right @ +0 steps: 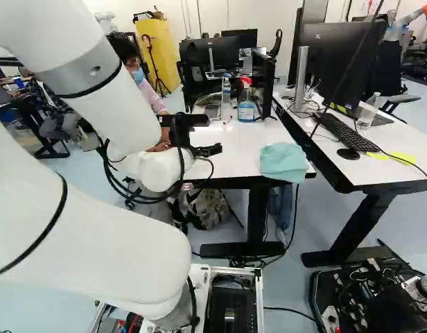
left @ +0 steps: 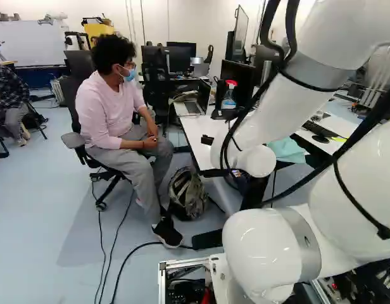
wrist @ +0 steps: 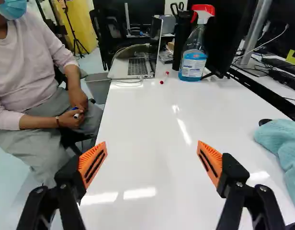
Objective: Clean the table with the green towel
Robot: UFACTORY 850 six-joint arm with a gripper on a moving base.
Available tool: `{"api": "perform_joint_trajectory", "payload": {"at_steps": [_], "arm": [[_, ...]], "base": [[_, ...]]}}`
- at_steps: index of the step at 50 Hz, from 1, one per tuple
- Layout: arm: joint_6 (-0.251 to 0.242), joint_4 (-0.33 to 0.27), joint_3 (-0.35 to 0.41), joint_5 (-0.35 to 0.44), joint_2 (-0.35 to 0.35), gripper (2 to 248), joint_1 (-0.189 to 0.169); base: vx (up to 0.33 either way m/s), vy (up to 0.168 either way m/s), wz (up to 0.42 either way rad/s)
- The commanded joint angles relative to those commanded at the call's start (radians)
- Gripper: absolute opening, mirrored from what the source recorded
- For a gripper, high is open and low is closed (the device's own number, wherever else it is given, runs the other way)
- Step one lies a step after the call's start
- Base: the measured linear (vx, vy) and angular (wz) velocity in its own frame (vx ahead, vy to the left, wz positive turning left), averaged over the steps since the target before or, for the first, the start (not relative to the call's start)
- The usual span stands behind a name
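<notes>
The gripper [right: 213, 134] stands wide open over the white table [wrist: 152, 110], its orange pads [wrist: 93, 163] well apart and holding nothing. The green towel [wrist: 281, 143] lies bunched on the table to the gripper's right, outside that finger. Farther ahead are a spray bottle [wrist: 193, 57], a red marker [wrist: 164, 77], an open laptop [wrist: 138, 67] and a monitor [wrist: 224, 38]. A seated person [wrist: 32, 81] is close on the gripper's left, beside the table.

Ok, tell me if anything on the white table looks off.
The green towel lies bunched at the near edge of the table, seemingly lapping over it, and a red-capped marker lies loose near the open laptop. I see no spill or damage.
</notes>
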Motion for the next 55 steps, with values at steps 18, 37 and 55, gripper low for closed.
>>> {"api": "perform_joint_trajectory", "payload": {"at_steps": [18, 37, 55], "arm": [[0.0, 0.0, 0.036, 0.048, 0.014, 247, 0.026], [0.0, 0.0, 0.045, 0.061, 0.018, 247, 0.033], [0.0, 0.0, 0.045, 0.061, 0.018, 247, 0.033]], "base": [[0.0, 0.0, 0.0], [0.0, 0.0, 0.0], [0.0, 0.0, 0.0]]}}
